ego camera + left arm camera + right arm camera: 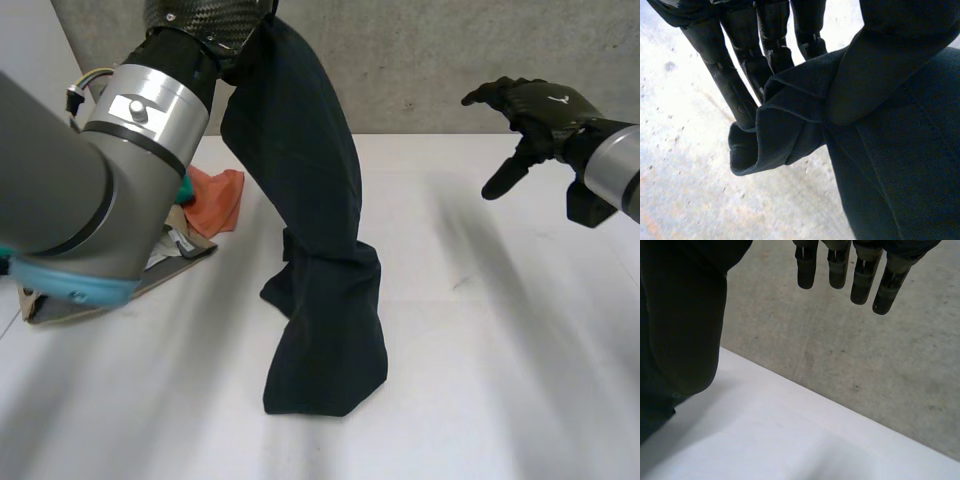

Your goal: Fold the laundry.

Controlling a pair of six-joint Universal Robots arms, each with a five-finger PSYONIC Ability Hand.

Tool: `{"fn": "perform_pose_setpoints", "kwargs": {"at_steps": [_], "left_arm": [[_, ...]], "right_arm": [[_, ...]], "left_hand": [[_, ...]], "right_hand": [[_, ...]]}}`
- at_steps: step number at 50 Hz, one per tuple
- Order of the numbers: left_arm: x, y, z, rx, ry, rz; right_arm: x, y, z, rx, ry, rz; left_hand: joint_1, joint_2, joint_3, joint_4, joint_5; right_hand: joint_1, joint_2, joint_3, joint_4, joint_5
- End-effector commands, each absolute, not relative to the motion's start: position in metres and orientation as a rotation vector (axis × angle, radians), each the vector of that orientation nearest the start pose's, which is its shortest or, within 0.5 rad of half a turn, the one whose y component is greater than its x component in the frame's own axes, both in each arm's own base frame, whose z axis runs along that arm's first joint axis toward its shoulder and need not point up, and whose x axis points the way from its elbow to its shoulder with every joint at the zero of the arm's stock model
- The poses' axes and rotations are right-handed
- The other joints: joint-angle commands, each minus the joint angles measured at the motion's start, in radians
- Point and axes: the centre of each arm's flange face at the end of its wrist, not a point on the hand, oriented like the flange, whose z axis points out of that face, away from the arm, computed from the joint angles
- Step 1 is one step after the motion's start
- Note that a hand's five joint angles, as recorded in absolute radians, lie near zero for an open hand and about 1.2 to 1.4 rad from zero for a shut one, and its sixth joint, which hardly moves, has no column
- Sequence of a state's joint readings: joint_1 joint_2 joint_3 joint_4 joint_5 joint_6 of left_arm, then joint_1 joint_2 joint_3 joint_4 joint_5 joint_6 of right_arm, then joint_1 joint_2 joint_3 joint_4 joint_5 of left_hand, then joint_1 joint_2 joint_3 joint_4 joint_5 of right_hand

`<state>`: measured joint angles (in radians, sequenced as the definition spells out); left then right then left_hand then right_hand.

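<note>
Head view: orange cloth (218,198) beside garment (315,230)

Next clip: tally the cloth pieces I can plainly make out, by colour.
1 dark navy garment, pinched by the left hand
1 orange cloth, lying on the table
Total: 2

left arm (62,195): grey tube, light-blue cap rim, silver collar with screws
left wrist (205,20): black carbon-weave shell
right hand (540,105): glossy black, silver cuff
</note>
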<state>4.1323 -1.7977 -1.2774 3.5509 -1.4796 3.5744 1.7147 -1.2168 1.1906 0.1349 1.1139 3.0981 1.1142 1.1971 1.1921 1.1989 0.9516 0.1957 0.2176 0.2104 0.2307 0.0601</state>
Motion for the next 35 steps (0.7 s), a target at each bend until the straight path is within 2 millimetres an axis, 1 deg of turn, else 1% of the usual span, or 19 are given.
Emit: {"fn": "perform_pose_setpoints", "kwargs": {"at_steps": [1,2,3,6,7,10,11,14,15,18,21,22,25,26,29,30,33,34,35], "left_arm": [[-0.327,-0.202,0.386,1.080,1.426,-2.927],[-0.326,-0.198,0.387,1.086,1.428,-2.936],[-0.324,-0.192,0.389,1.097,1.442,-2.947],[-0.321,-0.184,0.392,1.102,1.451,-2.959],[-0.320,-0.181,0.392,1.103,1.455,-2.960],[-0.320,-0.179,0.390,1.111,1.462,-2.955],[-0.320,-0.178,0.389,1.117,1.470,-2.951],[-0.320,-0.179,0.387,1.118,1.476,-2.945],[-0.320,-0.179,0.386,1.122,1.480,-2.943],[-0.321,-0.180,0.384,1.128,1.489,-2.935],[-0.322,-0.181,0.382,1.132,1.492,-2.929],[-0.322,-0.182,0.381,1.133,1.498,-2.923],[-0.324,-0.185,0.376,1.141,1.514,-2.912],[-0.325,-0.189,0.373,1.140,1.523,-2.903],[-0.327,-0.196,0.370,1.136,1.534,-2.891],[-0.328,-0.199,0.367,1.136,1.540,-2.885],[-0.328,-0.208,0.367,1.117,1.532,-2.881],[-0.327,-0.218,0.372,1.079,1.509,-2.887],[-0.325,-0.225,0.375,1.054,1.490,-2.892]], "right_arm": [[0.270,-0.361,0.257,-0.891,1.792,-1.734],[0.278,-0.359,0.253,-0.928,1.754,-1.728],[0.294,-0.354,0.245,-0.987,1.682,-1.705],[0.309,-0.352,0.235,-1.034,1.603,-1.674],[0.319,-0.348,0.225,-1.058,1.567,-1.631],[0.331,-0.340,0.212,-1.071,1.542,-1.549],[0.343,-0.327,0.206,-1.085,1.514,-1.479],[0.359,-0.305,0.197,-1.110,1.475,-1.373],[0.366,-0.293,0.192,-1.123,1.454,-1.314],[0.374,-0.274,0.185,-1.134,1.419,-1.205],[0.379,-0.263,0.184,-1.133,1.400,-1.151],[0.382,-0.260,0.184,-1.126,1.398,-1.133],[0.384,-0.264,0.188,-1.107,1.394,-1.155],[0.387,-0.272,0.194,-1.095,1.384,-1.222],[0.390,-0.291,0.205,-1.048,1.392,-1.383],[0.389,-0.305,0.215,-0.989,1.410,-1.520],[0.383,-0.325,0.234,-0.889,1.429,-1.723],[0.377,-0.337,0.252,-0.814,1.418,-1.858],[0.371,-0.343,0.262,-0.772,1.413,-1.925]], "left_hand": [[0.282,0.199,0.204,0.197,0.270],[0.282,0.199,0.204,0.197,0.270],[0.282,0.199,0.204,0.197,0.270],[0.282,0.199,0.204,0.197,0.270],[0.282,0.199,0.204,0.197,0.270],[0.282,0.199,0.204,0.197,0.270],[0.282,0.199,0.204,0.197,0.270],[0.282,0.199,0.204,0.197,0.270],[0.282,0.199,0.204,0.197,0.270],[0.282,0.199,0.204,0.197,0.270],[0.282,0.199,0.204,0.197,0.270],[0.282,0.199,0.204,0.197,0.270],[0.282,0.199,0.204,0.197,0.270],[0.282,0.199,0.204,0.197,0.270],[0.282,0.199,0.204,0.197,0.270],[0.282,0.199,0.204,0.197,0.270],[0.282,0.199,0.204,0.197,0.270],[0.282,0.199,0.204,0.197,0.270],[0.282,0.199,0.204,0.197,0.270]], "right_hand": [[-0.021,-0.043,-0.036,-0.056,-0.060],[-0.021,-0.043,-0.036,-0.056,-0.060],[-0.021,-0.043,-0.036,-0.056,-0.060],[-0.021,-0.043,-0.036,-0.056,-0.060],[-0.021,-0.043,-0.036,-0.056,-0.060],[-0.021,-0.043,-0.036,-0.056,-0.060],[-0.021,-0.043,-0.036,-0.056,-0.060],[-0.021,-0.043,-0.036,-0.056,-0.060],[-0.021,-0.043,-0.036,-0.056,-0.060],[-0.021,-0.043,-0.036,-0.056,-0.060],[-0.021,-0.043,-0.036,-0.056,-0.060],[0.061,0.039,0.046,0.026,0.022],[0.759,0.737,0.744,0.724,0.720],[1.180,1.158,1.165,1.145,1.141],[1.201,1.179,1.186,1.166,1.162],[1.201,1.179,1.186,1.166,1.162],[1.201,1.179,1.186,1.166,1.162],[1.201,1.179,1.186,1.166,1.162],[1.201,1.179,1.186,1.166,1.162]]}}
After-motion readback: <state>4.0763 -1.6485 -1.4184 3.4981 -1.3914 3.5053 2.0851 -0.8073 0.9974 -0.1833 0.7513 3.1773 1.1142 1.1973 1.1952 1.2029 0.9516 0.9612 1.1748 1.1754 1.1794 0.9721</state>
